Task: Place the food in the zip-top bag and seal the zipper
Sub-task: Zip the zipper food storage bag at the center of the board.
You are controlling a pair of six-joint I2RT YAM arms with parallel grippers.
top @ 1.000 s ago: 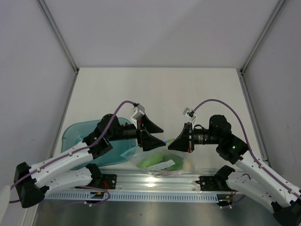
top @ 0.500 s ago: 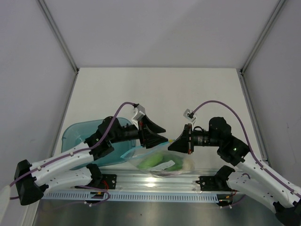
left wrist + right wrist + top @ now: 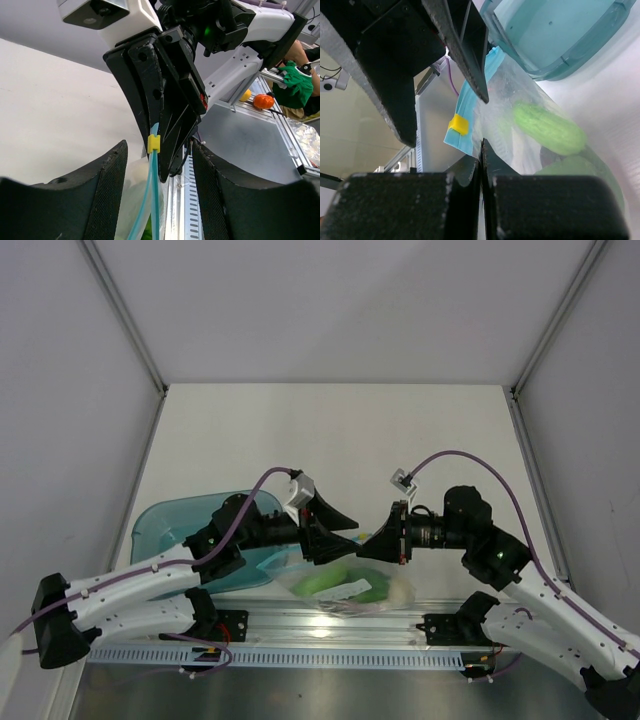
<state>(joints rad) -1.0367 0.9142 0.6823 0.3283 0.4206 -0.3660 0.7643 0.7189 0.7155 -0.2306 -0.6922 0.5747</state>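
A white table point(image 3: 330, 430) between pale wall panels fills the view, with a ribbed metal rail point(image 3: 330, 625) along its near edge. The teal tray point(image 3: 160, 525) sits behind the left pincer point(image 3: 348, 532), partly under that arm's forearm. The zip-top bag point(image 3: 352, 585) hangs just below both pincers, partly in front of the rail. Its long axis runs left to right and its mouth is turned up toward the fingertips. Inside, the long green vegetable point(image 3: 549, 129) lies along the bag's length with another green piece point(image 3: 576, 169) beside it; other pieces are too blurred to name. The zipper point(image 3: 155, 200) rises from the bag to the right pincer point(image 3: 366, 546), which is pinched fully together on the strip's end, right at the small yellow slider point(image 3: 153, 144). The left pincer's jaws stand moderately apart, one on each side of the strip, and the right pincer's tip stands directly ahead of them. Both wrists are level and point at each other, tips nearly meeting. The left arm stretches in low from the near-left corner, and the right arm bends at a raised elbow.
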